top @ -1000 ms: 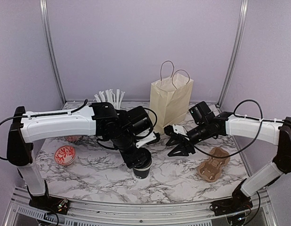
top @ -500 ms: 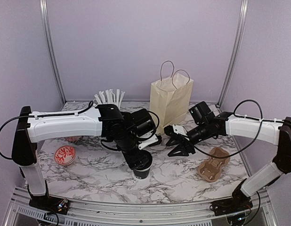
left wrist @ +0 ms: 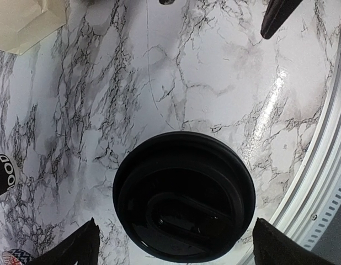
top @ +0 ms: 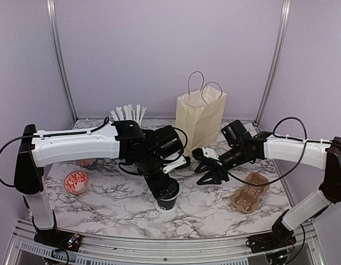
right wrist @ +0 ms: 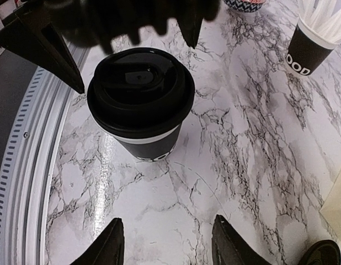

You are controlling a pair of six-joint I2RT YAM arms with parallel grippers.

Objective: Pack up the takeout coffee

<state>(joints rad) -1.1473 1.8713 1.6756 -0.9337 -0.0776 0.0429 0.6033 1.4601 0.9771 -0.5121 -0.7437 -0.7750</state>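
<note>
My left jaws stand spread wide about the coffee on the desk, right jaws part-open and empty; next, grasp it for the bag.

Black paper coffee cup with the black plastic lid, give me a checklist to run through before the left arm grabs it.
1. Black paper cup upright on the marble table: ok.
2. Black round plastic lid seated on it: ok.
3. Left gripper open, fingers either side of the lid: ok.
4. Right gripper open, empty, clear of the cup: ok.
5. Cream paper bag with handles upright: ok.
6. Bag mouth open: cannot tell.
</note>
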